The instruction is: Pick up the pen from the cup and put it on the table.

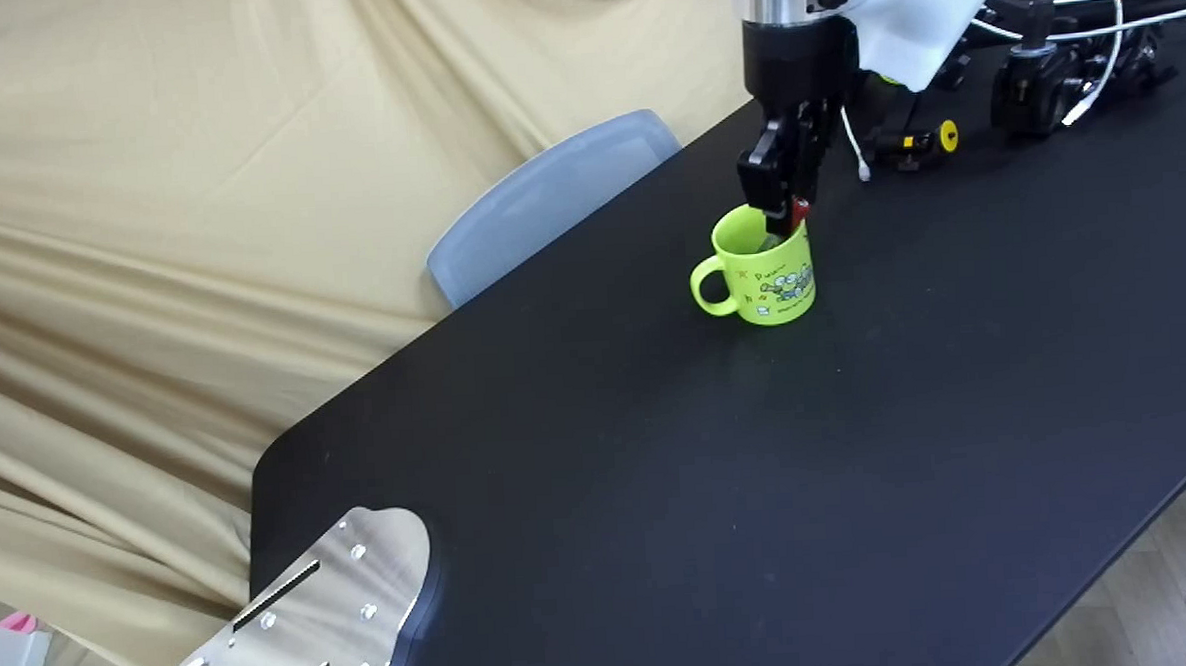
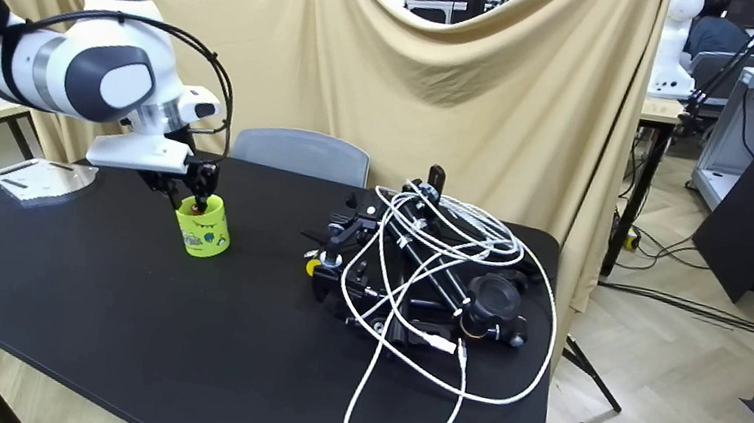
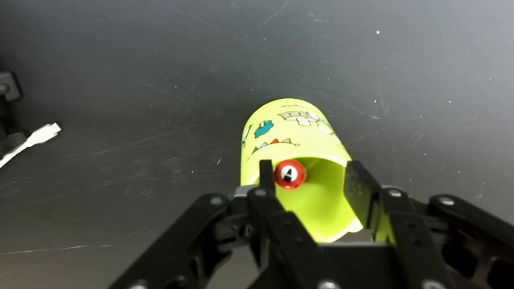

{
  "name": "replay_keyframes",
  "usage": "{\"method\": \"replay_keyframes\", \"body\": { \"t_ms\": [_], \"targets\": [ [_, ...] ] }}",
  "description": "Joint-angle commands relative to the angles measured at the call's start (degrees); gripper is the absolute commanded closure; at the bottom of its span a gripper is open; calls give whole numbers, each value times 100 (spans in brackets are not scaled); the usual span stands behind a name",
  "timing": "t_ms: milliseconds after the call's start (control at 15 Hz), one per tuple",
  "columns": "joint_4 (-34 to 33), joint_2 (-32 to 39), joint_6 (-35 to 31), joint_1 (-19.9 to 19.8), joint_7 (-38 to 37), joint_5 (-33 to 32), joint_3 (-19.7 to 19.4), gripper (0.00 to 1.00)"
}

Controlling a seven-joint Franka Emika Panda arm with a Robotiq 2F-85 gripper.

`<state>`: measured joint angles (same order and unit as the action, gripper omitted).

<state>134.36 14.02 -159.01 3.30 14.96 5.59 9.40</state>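
The lime-green cup (image 1: 779,287) stands upright on the black table (image 1: 660,490); it also shows in an exterior view (image 2: 207,238) and the wrist view (image 3: 287,132). The red pen (image 3: 290,175) stands inside the cup, its round red end with a white-and-black mark facing the wrist camera. Its red top also shows in both exterior views (image 1: 800,211) (image 2: 196,209); its lower part is hidden. My gripper (image 3: 311,178) is open at the cup's mouth. The pen lies between the fingers, close beside the left finger in the wrist view; I cannot tell if they touch.
Black tripod hardware with coiled white cables (image 2: 443,276) lies on the table. A white cable plug (image 3: 44,133) shows in the wrist view. A metal plate (image 1: 334,595) sits at a table end. A grey chair (image 1: 557,204) and a beige cloth (image 1: 196,190) border the table.
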Motion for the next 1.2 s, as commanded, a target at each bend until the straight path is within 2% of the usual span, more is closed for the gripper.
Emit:
{"method": "replay_keyframes", "body": {
  "t_ms": [0,133,200,333,600,1133],
  "targets": [
    [-146,99,89,-121,123,50,62,81],
    [-156,109,97,-156,170,68,71,95],
    [-157,105,99,-169,195,74,77,99],
    [-144,52,113,-197,265,97,104,95],
    [-87,-218,275,-191,304,97,156,95],
    [-128,-1217,1783,27,-91,-232,-59,95]
  ]
}}
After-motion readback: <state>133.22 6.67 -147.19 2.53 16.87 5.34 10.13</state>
